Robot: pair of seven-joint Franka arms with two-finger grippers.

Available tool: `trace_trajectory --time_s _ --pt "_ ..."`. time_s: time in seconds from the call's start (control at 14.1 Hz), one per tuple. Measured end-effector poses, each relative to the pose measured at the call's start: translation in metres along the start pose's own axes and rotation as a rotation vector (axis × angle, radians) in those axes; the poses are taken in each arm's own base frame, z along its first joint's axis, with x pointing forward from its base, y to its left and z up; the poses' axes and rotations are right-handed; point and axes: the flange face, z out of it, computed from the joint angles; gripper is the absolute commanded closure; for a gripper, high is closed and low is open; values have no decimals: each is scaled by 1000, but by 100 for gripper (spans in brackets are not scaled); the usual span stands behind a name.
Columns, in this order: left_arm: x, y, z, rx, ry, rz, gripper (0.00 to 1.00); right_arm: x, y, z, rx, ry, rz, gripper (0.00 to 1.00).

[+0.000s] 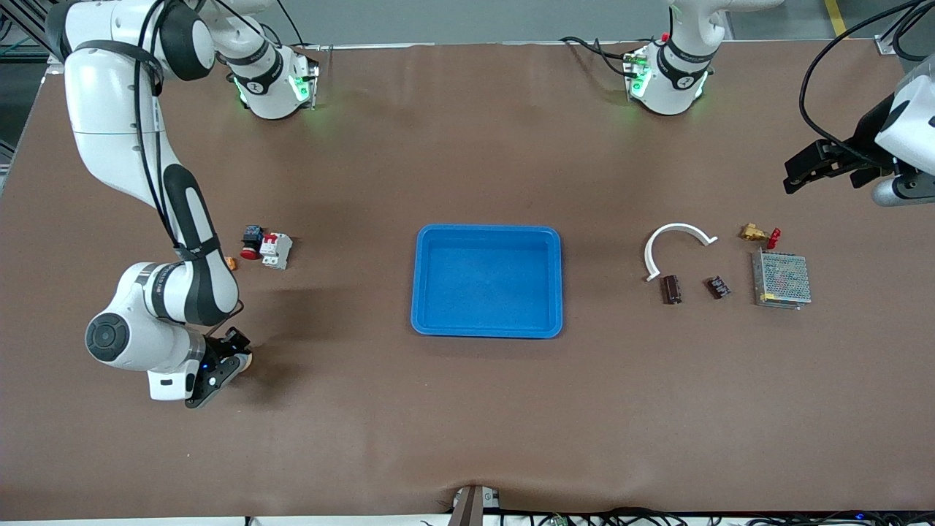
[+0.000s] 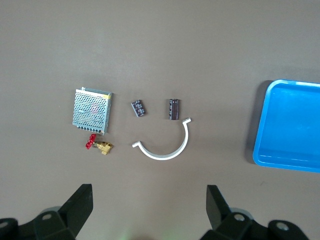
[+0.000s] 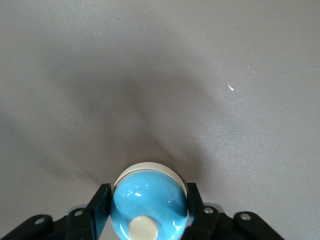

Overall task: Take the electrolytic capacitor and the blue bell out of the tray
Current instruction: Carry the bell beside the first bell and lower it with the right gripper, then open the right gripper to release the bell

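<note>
Releasing unlabelled blue bell (image 3: 149, 205)

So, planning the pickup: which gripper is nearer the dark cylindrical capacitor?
Left. The left gripper hovers open above the capacitor group; the right gripper is at the right arm's end, around the blue bell.

Worktop (image 1: 467, 409): brown, matte sheet covering the whole surface.
Blue plastic tray (image 1: 487, 330): rectangular, shallow, rounded corners, at mid-worktop.
White curved plastic clip (image 1: 676, 232): open half-ring lying flat, toward the left arm's end.
Brass valve with red handle (image 1: 758, 234): lying beside the clip, just farther from the front camera than the power supply.
Perforated metal power supply box (image 1: 781, 280): flat, silver, with a yellow strip along one edge.
White circuit breaker with red switches (image 1: 276, 250): toward the right arm's end, touching the push button.
Red push button with black body (image 1: 251, 242): lying on its side.
Small orange part (image 1: 231, 263): near the breaker, partly hidden.
</note>
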Motion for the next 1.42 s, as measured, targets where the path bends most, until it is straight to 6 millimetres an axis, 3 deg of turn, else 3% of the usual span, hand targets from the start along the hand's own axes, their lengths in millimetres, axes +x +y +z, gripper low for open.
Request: trace_trajectory --time_s 0.43,0.85,1.06,1.42 --pt "0 0 0 0 0 0 0 3 2 -5 -3 16 5 0" --pt "0 1 0 0 0 1 0 13 -2 -29 26 13 97 0" --pt "0 1 1 0 -2 2 0 18 -11 -63 53 8 185 0" --pt "1 2 3 1 -5 3 0 19 -39 -147 108 -27 355 0"
